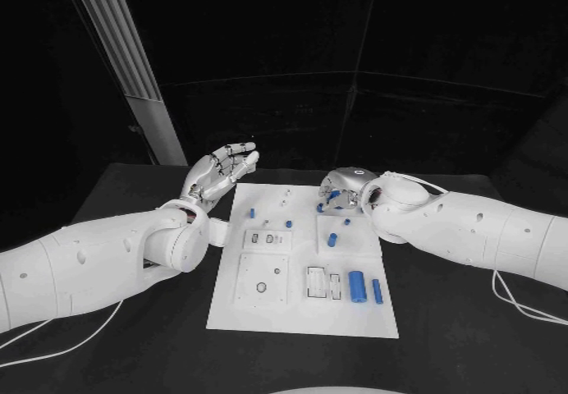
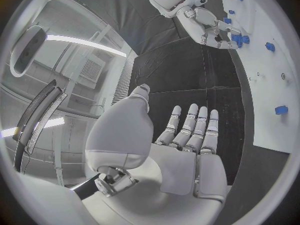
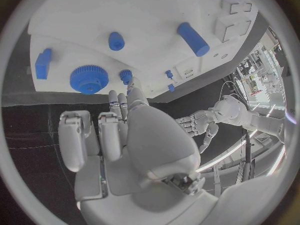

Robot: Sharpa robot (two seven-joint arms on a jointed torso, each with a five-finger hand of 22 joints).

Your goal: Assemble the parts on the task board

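Place: we are looking at a robotics lab or test cell.
Worktop (image 1: pixel 142 345): we are seeing it covered in black, with dark drapes hanging behind it.
Task board (image 1: pixel 355 316): we are seeing a white fixture plate lying on the worktop.
Ceiling: we are seeing strip lights (image 2: pixel 87 43), a vent grille (image 2: pixel 92 70) and bare industrial framing.

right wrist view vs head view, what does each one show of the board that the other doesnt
Right wrist view alone: a large blue gear by the board's far edge, just ahead of the right hand; in the head view that hand covers the spot.

Head view alone: the big blue cylinder and thinner blue peg at the board's near end.

Both: the white task board, the open left hand.
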